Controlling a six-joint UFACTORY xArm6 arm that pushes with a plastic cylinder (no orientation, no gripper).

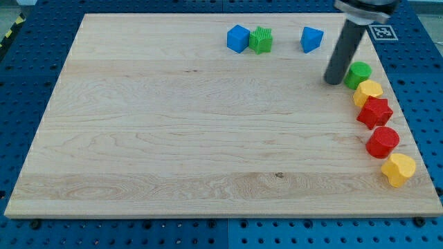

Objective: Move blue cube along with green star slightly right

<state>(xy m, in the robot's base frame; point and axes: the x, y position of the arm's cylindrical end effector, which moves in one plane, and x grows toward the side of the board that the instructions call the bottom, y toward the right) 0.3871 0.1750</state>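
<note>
A: Where is the pair?
B: At the bench's (138, 138) twelve o'clock edge: blue cube (237, 39) touching green star (261, 40), star on the three o'clock side.
A: And my tip (334, 81)?
B: No claw here, just a bare rod holding nothing. The pair lies toward ten o'clock from it, so it likely must circle to the cube's nine o'clock side.
</note>
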